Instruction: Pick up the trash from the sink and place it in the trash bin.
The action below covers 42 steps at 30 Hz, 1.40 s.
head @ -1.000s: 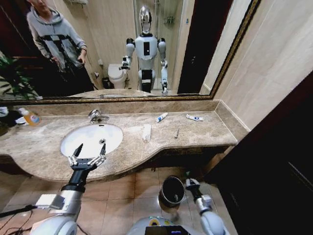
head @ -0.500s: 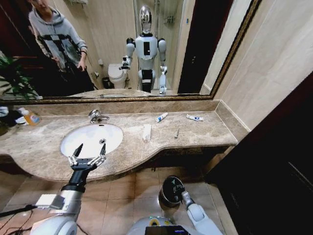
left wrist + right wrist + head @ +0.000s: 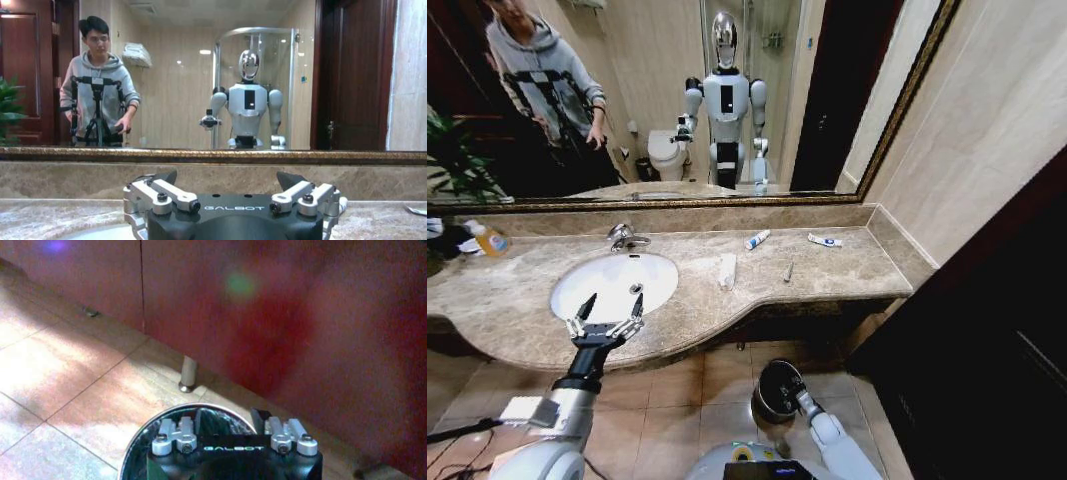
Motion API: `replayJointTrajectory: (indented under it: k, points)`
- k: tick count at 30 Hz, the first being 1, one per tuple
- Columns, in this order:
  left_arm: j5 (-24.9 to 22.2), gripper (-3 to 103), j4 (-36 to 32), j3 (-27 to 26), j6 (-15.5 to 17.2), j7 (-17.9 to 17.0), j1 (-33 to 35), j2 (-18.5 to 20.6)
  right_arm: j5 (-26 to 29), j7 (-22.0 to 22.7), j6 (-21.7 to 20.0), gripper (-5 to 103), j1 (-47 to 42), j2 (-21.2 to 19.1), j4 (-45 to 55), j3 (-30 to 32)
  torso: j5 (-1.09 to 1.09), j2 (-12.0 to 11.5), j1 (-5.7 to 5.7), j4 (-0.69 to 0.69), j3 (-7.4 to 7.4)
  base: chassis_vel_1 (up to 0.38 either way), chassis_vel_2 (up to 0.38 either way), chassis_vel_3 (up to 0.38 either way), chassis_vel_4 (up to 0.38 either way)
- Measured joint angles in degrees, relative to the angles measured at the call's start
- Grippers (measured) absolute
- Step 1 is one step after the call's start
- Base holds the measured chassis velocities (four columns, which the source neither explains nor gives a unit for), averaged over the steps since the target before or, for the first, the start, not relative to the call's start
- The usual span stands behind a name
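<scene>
My right gripper (image 3: 789, 388) has swung left from beside the trash bin (image 3: 772, 400) to sit right over its open mouth on the floor, near my base. In the right wrist view the shiny rim curves just under my fingers (image 3: 175, 432), with something green at the lower edge, but I cannot tell whether they are open or closed on it. I judge this is the drop-off of 1 piece.

My left gripper (image 3: 605, 318) has not moved: it hangs with its fingers spread wide and nothing between them, above the near rim of the sink (image 3: 663, 296).

Still on the marble to the right of the basin lie a white flat packet (image 3: 727, 270), 2 white tubes (image 3: 757, 240) and a thin grey stick (image 3: 788, 271), so 4 pieces remain.
</scene>
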Motion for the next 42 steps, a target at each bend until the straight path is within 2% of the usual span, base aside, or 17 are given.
replayJointTrajectory:
  k: [1,5,8,10,11,14,21,23,29,33,38,40,42]
  points:
    - [0.0,100,0.0,0.0,0.0,0.0,0.0,0.0,0.0,0.0,0.0,50,0.0,0.0,0.0,0.0,0.0,0.0,0.0,0.0,0.0,0.0,0.0,0.0,0.0]
    - [0.0,100,0.0,0.0,0.0,0.0,0.0,0.0,0.6,0.4,-0.1,71,-0.9,0.0,1.6,0.3,0.0,0.0,0.0,0.0,0.0,0.0,0.0,0.0,0.0]
    - [0.0,100,0.0,0.0,0.0,0.0,0.0,0.0,0.7,0.8,-0.1,77,-1.5,0.1,2.3,0.3,0.0,0.0,0.0,0.0,0.0,0.0,0.0,0.0,0.0]
    - [0.0,100,0.0,0.0,0.0,0.0,0.0,0.0,0.7,0.9,-0.2,88,-2.4,0.1,3.5,0.3,0.0,0.0,0.0,0.0,0.0,0.0,0.0,0.0,0.0]
    - [0.0,100,0.0,0.0,0.0,0.0,0.0,0.0,0.7,0.9,-0.2,88,-2.4,0.1,3.5,0.3,0.0,0.0,0.0,0.0,0.0,0.0,0.0,0.0,0.0]
    - [0.0,100,0.0,0.0,0.0,0.0,0.0,0.0,0.9,0.9,-0.6,99,-3.7,0.0,5.4,0.4,0.01,0.0,0.0,0.0,0.0,0.0,0.0,0.0,0.0]
    - [0.0,100,0.0,0.0,0.0,0.0,0.0,0.0,4.0,-1.3,-2.4,100,-9.1,-1.8,14.6,0.9,0.01,0.0,0.0,0.0,0.0,0.0,0.0,0.0,0.0]
    - [0.0,100,0.0,0.0,0.0,0.0,0.0,0.0,7.5,-0.4,-2.5,100,-12.0,-2.5,20.3,1.4,0.01,0.0,0.0,0.0,0.0,0.0,0.0,0.0,0.0]
    - [0.0,100,0.0,0.0,0.0,0.0,0.0,0.0,13.3,2.5,-2.2,100,-18.0,-3.5,31.9,4.0,0.02,0.0,0.0,0.0,0.0,0.0,0.0,0.0,0.0]
    - [0.0,100,0.0,0.0,0.0,0.0,0.0,0.0,21.2,3.6,-3.2,100,-26.1,-4.4,47.0,7.9,0.0,0.0,0.0,0.0,0.0,0.0,0.0,0.0,0.0]
    - [0.0,100,0.0,0.0,0.0,0.0,0.0,0.0,24.3,3.7,-3.5,100,-32.1,-4.3,55.9,10.6,0.0,0.0,-0.01,-0.01,-0.01,0.0,0.0,0.0,0.0]
    - [0.0,100,0.0,0.0,0.0,0.0,0.0,0.0,26.3,4.6,-3.5,100,-35.1,-3.7,62.5,12.1,-0.01,0.0,-0.01,-0.01,-0.01,0.0,0.0,0.0,0.0]
    - [0.0,100,0.0,0.0,0.0,0.0,0.0,0.0,27.0,5.5,-3.5,100,-35.7,-3.2,64.8,12.4,0.0,0.0,-0.01,-0.01,-0.01,0.0,0.0,0.0,0.0]
